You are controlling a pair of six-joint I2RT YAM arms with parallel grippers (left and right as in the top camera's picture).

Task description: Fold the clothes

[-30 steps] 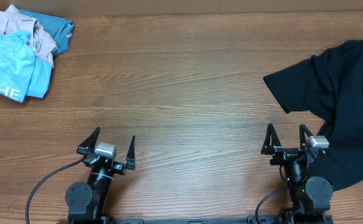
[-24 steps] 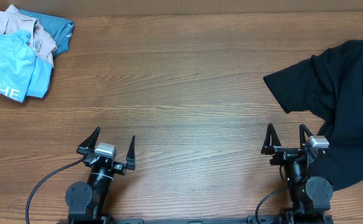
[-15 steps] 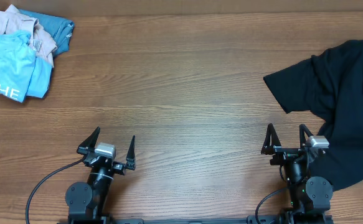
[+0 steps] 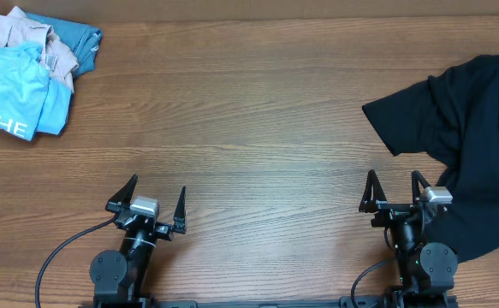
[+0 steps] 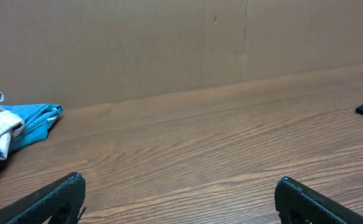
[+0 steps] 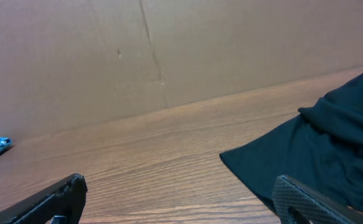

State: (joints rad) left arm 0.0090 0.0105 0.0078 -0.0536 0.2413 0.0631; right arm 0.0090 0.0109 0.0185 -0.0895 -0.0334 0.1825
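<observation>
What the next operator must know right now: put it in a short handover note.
Left gripper: open, empty, parked at the near edge of the wooden table.
Right gripper: open, empty, parked beside the crumpled black shirt.
The shirt lies unfolded at the table's right side, partly out of frame.
Done: the far-left stack, light blue printed T-shirt, beige garment, teal garment, appears folded.
Left: flatten and fold the black shirt.

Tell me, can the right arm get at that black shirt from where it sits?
Probably yes. The black shirt lies unfolded right beside the right gripper, its lower edge seeming to reach the arm's base, and nothing lies between them. The gripper is open and empty.
</observation>
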